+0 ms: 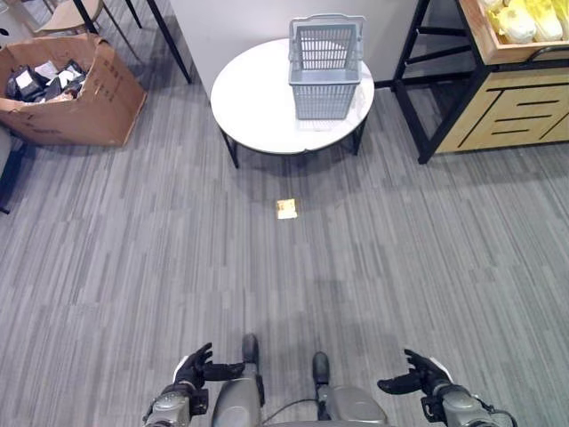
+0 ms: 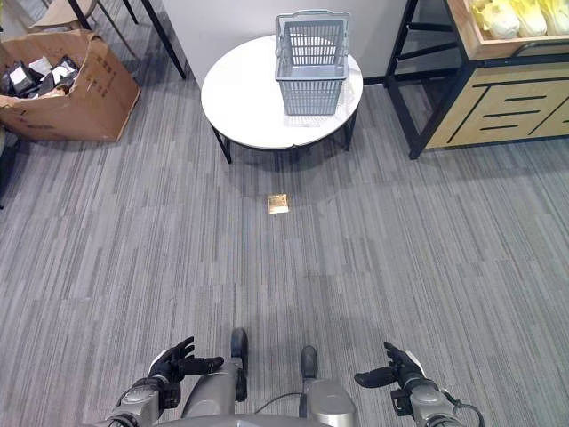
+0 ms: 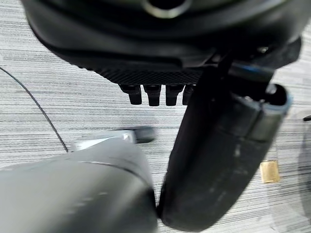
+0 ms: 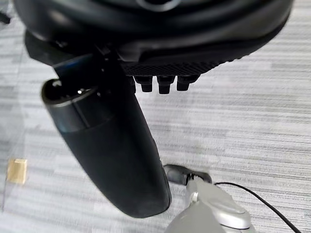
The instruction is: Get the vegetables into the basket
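A grey plastic basket (image 1: 324, 67) stands upright on a round white table (image 1: 258, 111) at the far side of the floor, with its handles raised. Pale green leafy vegetables (image 1: 524, 20) lie in a wooden crate at the far right, on top of a shelf unit. My left hand (image 1: 194, 366) and right hand (image 1: 416, 378) hang low near my body, far from the table and crate. Both are open with relaxed fingers and hold nothing. The left thumb (image 3: 218, 160) and right thumb (image 4: 112, 150) show over grey carpet.
A wooden shelf unit (image 1: 498, 107) with a black frame stands right of the table. An open cardboard box (image 1: 71, 89) of dark items sits at the far left. A small tan tag (image 1: 286, 209) lies on the carpet before the table. Chair legs (image 1: 89, 13) stand far left.
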Available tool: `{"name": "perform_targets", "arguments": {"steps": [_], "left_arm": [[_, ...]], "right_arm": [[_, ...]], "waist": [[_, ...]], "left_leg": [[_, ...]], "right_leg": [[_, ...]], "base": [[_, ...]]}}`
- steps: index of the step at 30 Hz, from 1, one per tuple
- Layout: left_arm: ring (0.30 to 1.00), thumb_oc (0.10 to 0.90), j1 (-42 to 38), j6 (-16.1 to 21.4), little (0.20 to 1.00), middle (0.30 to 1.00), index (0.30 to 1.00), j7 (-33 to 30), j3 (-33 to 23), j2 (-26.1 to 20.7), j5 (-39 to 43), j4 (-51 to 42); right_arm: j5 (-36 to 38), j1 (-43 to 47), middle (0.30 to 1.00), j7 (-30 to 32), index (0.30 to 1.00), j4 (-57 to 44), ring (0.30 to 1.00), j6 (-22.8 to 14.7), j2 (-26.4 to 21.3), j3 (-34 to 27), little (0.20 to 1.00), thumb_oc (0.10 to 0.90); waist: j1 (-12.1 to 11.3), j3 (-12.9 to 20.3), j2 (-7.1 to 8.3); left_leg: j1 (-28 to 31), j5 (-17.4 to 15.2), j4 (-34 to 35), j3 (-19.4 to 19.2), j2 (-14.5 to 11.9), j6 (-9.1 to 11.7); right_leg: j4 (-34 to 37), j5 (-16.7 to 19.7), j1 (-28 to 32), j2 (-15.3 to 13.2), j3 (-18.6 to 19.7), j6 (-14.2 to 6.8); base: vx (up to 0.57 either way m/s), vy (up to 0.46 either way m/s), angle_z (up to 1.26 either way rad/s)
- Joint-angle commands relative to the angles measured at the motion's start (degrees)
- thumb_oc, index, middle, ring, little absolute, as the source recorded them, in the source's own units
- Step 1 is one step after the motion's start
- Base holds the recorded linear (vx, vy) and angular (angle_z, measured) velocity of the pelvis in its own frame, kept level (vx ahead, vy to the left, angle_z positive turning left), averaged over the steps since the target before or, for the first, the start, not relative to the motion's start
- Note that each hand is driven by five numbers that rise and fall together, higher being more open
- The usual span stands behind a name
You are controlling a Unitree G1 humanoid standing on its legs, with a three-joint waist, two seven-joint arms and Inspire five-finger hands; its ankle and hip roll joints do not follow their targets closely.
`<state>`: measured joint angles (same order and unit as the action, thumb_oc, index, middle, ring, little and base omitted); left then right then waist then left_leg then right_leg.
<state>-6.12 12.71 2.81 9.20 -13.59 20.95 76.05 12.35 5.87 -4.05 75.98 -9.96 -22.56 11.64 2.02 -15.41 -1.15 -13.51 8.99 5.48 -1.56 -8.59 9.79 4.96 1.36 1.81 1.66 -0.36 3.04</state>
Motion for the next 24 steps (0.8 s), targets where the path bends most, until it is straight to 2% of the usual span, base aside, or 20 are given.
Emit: {"name": "perform_targets", "arguments": {"steps": [1, 2, 4, 5, 6, 7, 8, 11, 12, 14, 15, 16, 17, 18, 20, 21, 23, 24], "left_arm": [[1.0, 0.9, 1.9, 1.5, 1.0, 1.0, 1.0, -0.1, 1.1, -2.1, -0.1, -0.7], [1.0, 0.9, 2.8, 1.3, 1.0, 1.0, 1.0, 0.9, 1.2, -2.0, -0.7, -1.0], [1.0, 0.9, 3.0, 1.4, 1.0, 1.0, 1.0, 1.0, 1.3, -2.1, -1.1, -0.9], [1.0, 0.9, 2.9, 1.4, 1.0, 1.0, 1.0, 1.1, 1.5, -2.2, -1.5, -0.7], [1.0, 0.9, 2.6, 1.2, 1.0, 1.0, 1.0, 1.1, 1.2, -2.8, -1.9, -0.4], [1.0, 0.9, 2.6, 1.2, 1.0, 1.0, 1.0, 1.1, 1.2, -2.8, -1.9, -0.4], [1.0, 0.9, 2.5, 1.5, 1.0, 1.0, 1.0, 1.0, 1.1, -3.4, -1.9, -0.7], [1.0, 0.9, 2.2, 1.5, 1.0, 1.0, 1.0, 1.0, 0.6, -4.1, -1.9, -1.0], [1.0, 0.9, 2.0, 1.5, 1.0, 1.0, 1.0, 0.8, 0.2, -4.5, -1.7, -1.3], [1.0, 0.9, 1.7, 1.6, 1.0, 1.0, 1.0, 0.5, -0.2, -5.1, -1.5, -1.2], [1.0, 0.9, 1.7, 1.6, 1.0, 1.0, 1.0, 0.5, -0.2, -5.1, -1.5, -1.2], [1.0, 0.9, 1.5, 1.5, 1.0, 1.0, 1.0, 0.4, -0.3, -5.4, -1.0, -1.8], [1.0, 0.9, 1.5, 1.5, 1.0, 1.0, 1.0, 0.4, -0.3, -5.4, -1.0, -1.8], [1.0, 0.9, 1.7, 1.5, 1.0, 1.0, 1.0, 0.6, -0.3, -5.4, -0.5, -1.9], [1.0, 0.9, 1.7, 1.1, 1.0, 1.0, 1.0, 0.8, -0.7, -5.4, -0.1, -1.7], [1.0, 0.9, 1.7, 1.1, 1.0, 1.0, 1.0, 0.8, -0.7, -5.3, 0.1, -1.5], [1.0, 0.9, 1.3, 1.0, 1.0, 1.0, 1.0, 0.8, -1.1, -5.1, 0.6, -1.1], [1.0, 0.9, 1.3, 1.0, 1.0, 1.0, 1.0, 0.9, -1.1, -5.1, 0.6, -1.1]], "right_arm": [[2.1, -2.6, 1.0, 0.2, 1.0, -3.2, 1.0, -1.8, -2.9, 0.6, 1.0, 0.9], [1.6, -3.2, 1.0, -0.4, 1.0, -3.1, 1.0, -1.7, -2.8, 0.3, 1.0, 0.9], [1.5, -3.8, 1.0, -0.3, 1.0, -3.1, 1.0, -1.8, -2.6, 0.1, 1.0, 0.9], [1.5, -4.0, 1.0, -0.4, 1.0, -3.0, 1.0, -1.7, -2.3, -0.1, 1.0, 0.9], [1.5, -4.4, 1.0, -0.7, 1.0, -3.2, 1.0, -1.5, -1.7, -0.4, 1.0, 0.9], [1.5, -4.4, 1.0, -0.7, 1.0, -3.2, 1.0, -1.5, -1.7, -0.4, 1.0, 0.9], [1.3, -4.5, 1.0, -0.9, 1.0, -3.0, 1.0, -1.2, -1.1, -0.2, 1.0, 0.9], [0.3, -4.1, 1.0, -1.1, 1.0, -2.5, 1.0, -0.8, -0.1, 0.4, 1.0, 0.9], [0.9, -3.6, 1.0, -1.1, 1.0, -3.2, 1.0, -0.8, 0.4, 0.4, 1.0, 0.9], [1.1, -2.9, 1.0, -1.0, 1.0, -4.6, 1.0, -0.9, 0.8, 1.0, 1.0, 0.9], [1.1, -2.9, 1.0, -1.0, 1.0, -4.6, 1.0, -0.9, 0.8, 1.0, 1.0, 0.9], [1.2, -2.0, 1.0, -0.9, 1.0, -5.6, 1.0, -1.1, 0.9, 1.6, 1.0, 0.9], [1.2, -2.0, 1.0, -0.9, 1.0, -5.6, 1.0, -1.1, 0.8, 1.6, 1.0, 0.9], [1.2, -1.4, 1.0, -0.8, 1.0, -6.1, 1.0, -1.2, 0.9, 2.1, 1.0, 0.9], [1.2, -0.8, 1.0, -0.7, 1.0, -6.6, 1.0, -1.2, 0.8, 2.4, 1.0, 0.9], [1.3, -0.6, 1.0, -0.6, 1.0, -6.5, 1.0, -1.2, 0.8, 2.4, 1.0, 0.9], [1.7, 0.1, 1.0, -0.5, 1.0, -6.6, 1.0, -1.4, 0.8, 2.4, 1.0, 0.9], [1.7, 0.1, 1.0, -0.5, 1.0, -6.6, 1.0, -1.4, 0.7, 2.4, 1.0, 0.9]], "waist": [[-0.7, 3.0, 0.21], [-0.9, 4.1, 0.43], [-0.9, 4.5, 0.73], [-0.8, 4.8, 1.01], [-0.3, 5.4, 2.09], [-0.4, 5.4, 2.17], [-0.5, 5.9, 3.14], [-1.0, 6.3, 4.43], [-1.3, 6.3, 5.08], [-1.6, 6.1, 5.42], [-1.6, 6.1, 5.42], [-2.1, 5.5, 5.1], [-2.1, 5.4, 5.1], [-2.5, 5.0, 4.71], [-2.6, 4.6, 4.43], [-2.4, 4.3, 4.2], [-1.9, 3.7, 3.58], [-1.7, 3.5, 3.53]], "left_leg": [[-2.2, 5.4, -2.8, -0.8, -0.1, -1.2], [-1.0, 4.1, -3.2, -1.9, -0.2, -1.8], [-0.5, 4.1, -3.1, -2.9, -0.1, -2.0], [-0.2, 4.0, -3.1, -3.7, 0.0, -2.2], [0.4, 2.3, -4.2, -5.7, 1.0, -3.6], [0.4, 2.2, -4.3, -5.8, 1.1, -3.6], [0.8, 0.5, -5.0, -7.4, 1.8, -4.7], [0.3, -2.3, -7.3, -9.0, 3.4, -6.2], [0.1, -3.9, -8.3, -9.6, 4.2, -7.0], [0.4, -4.3, -8.0, -9.9, 4.7, -7.5], [0.4, -4.3, -8.0, -9.9, 4.7, -7.5], [1.5, -5.1, -7.6, -9.9, 5.0, -8.4], [1.5, -5.1, -7.6, -9.9, 5.0, -8.4], [3.8, -6.3, -6.8, -10.2, 5.5, -9.1], [6.5, -7.1, -5.8, -10.5, 6.1, -9.5], [7.4, -7.4, -5.4, -10.5, 6.1, -9.6], [9.6, -8.2, -4.5, -10.6, 5.7, -9.1], [9.8, -8.3, -4.5, -10.4, 5.7, -9.0]], "right_leg": [[-7.8, -6.2, 4.8, -4.0, 3.4, -7.5], [-7.5, -7.0, 6.4, -4.6, 4.9, -8.1], [-7.4, -7.2, 6.8, -5.5, 4.9, -8.4], [-7.7, -6.9, 6.5, -6.1, 5.1, -9.0], [-8.5, -4.6, 5.7, -8.1, 6.1, -10.7], [-8.5, -4.6, 5.7, -8.1, 6.1, -10.8], [-8.8, -1.3, 4.6, -9.8, 7.5, -12.1], [-9.4, 4.3, 2.9, -12.2, 8.7, -14.1], [-10.7, 7.6, 1.8, -13.1, 9.0, -14.8], [-12.6, 10.6, 0.3, -13.0, 8.5, -15.2], [-12.6, 10.6, 0.3, -13.0, 8.5, -15.2], [-16.9, 12.0, -1.5, -12.5, 6.2, -14.7], [-17.0, 12.0, -1.5, -12.5, 6.2, -14.7], [-20.7, 12.0, -2.9, -12.8, 2.2, -14.0], [-22.2, 12.5, -5.6, -13.3, -1.5, -13.4], [-22.3, 11.8, -6.9, -13.1, -2.4, -13.1], [-19.1, 7.3, -10.8, -12.2, -5.3, -12.3], [-19.3, 7.0, -10.5, -12.2, -5.5, -12.3]], "base": [[0.41, 0.262, -0.7], [0.38, 0.288, -0.81], [0.21, 0.2, -0.79], [0.19, 0.281, -0.73], [0.19, 0.282, -0.67], [0.22, 0.339, -0.53], [0.14, 0.233, -0.41], [0.15, 0.265, -0.53], [0.13, 0.252, -0.22], [0.09, 0.171, -0.01], [0.08, 0.173, 0.0], [0.04, 0.122, -0.02], [0.13, 0.272, -0.09], [0.13, 0.207, -0.09], [0.16, 0.18, -0.29], [0.18, 0.092, -0.33], [0.18, 0.044, -0.11], [0.23, -0.033, 0.01]]}}
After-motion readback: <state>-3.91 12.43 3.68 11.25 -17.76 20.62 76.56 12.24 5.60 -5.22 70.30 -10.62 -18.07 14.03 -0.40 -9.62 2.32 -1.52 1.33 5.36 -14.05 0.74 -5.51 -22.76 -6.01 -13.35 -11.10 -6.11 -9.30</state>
